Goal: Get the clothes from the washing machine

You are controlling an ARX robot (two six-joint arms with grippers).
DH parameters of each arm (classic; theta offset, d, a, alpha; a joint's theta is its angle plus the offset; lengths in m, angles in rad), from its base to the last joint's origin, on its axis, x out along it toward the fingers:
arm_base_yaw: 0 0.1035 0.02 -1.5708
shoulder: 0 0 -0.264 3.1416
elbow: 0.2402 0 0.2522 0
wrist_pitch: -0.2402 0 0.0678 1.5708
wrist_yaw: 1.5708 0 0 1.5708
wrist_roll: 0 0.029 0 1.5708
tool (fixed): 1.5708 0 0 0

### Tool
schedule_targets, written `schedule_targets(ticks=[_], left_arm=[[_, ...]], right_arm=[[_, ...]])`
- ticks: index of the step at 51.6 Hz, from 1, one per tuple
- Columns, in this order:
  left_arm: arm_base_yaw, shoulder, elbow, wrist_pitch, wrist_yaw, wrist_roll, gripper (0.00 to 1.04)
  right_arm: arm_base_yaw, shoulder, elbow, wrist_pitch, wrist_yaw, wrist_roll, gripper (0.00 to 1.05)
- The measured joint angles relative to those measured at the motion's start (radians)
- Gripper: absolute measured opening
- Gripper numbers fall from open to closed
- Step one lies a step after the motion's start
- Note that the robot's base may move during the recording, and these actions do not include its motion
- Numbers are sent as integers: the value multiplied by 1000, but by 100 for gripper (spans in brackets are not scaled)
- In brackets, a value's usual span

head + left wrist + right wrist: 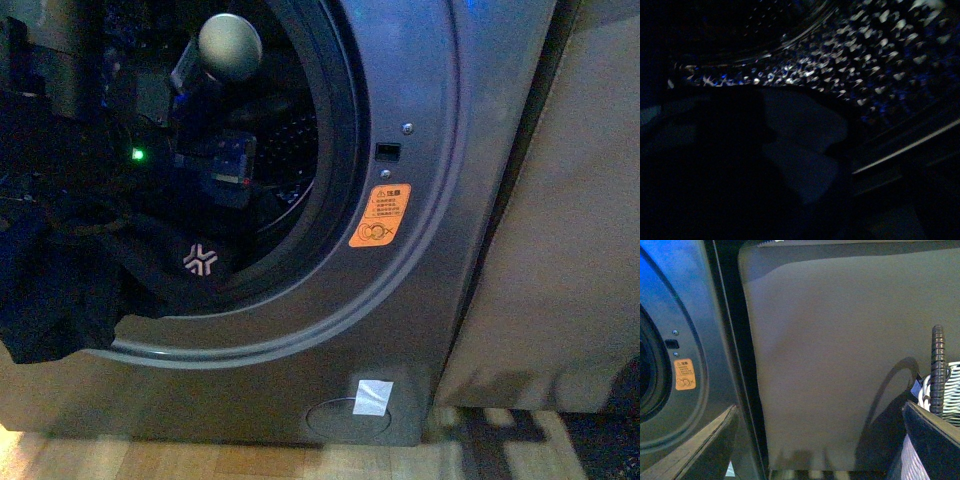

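Observation:
The grey washing machine (430,180) fills the front view, its round mouth open at the left. The dark navy clothes (190,262), marked with a white snowflake logo, lie over the lower rim and hang down outside it at the far left. My left arm (220,160) reaches into the mouth above them. Its gripper is shut on the clothes, the fingers lost in the dark. In the left wrist view, dim folds of clothes (805,150) lie under the perforated steel drum (870,55). My right gripper (817,450) is open and empty, beside the washing machine (685,315).
A beige panel (560,250) stands right of the machine, and the right gripper faces this beige panel (840,355). A woven basket (950,390) and a ribbed cable (937,365) sit by the right finger. Below are wood floor (200,460) and a patterned rug (520,440).

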Motion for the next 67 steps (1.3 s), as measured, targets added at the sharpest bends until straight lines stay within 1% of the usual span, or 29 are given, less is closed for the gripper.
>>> schedule_targets(ticks=[4,12,21,30,39,47,57,67], left_arm=[[16,47,42,-29,-22,20,98],[41,100,97,-137,-48,41,98],[50,127,140,-274,-37,19,98],[48,128,163,-376,59,-46,98],[40,128,199,-492,116,-125,98],[15,130,203,-551,24,-67,98],[1,145,198,-563,-81,55,98],[16,154,203,-557,-107,79,98]], right_arm=[[0,0,0,0,0,0,97],[0,0,0,0,0,0,97],[0,0,0,0,0,0,97],[0,0,0,0,0,0,97],[0,0,0,0,0,0,97],[0,0,0,0,0,0,97],[0,0,0,0,0,0,97],[0,0,0,0,0,0,97]])
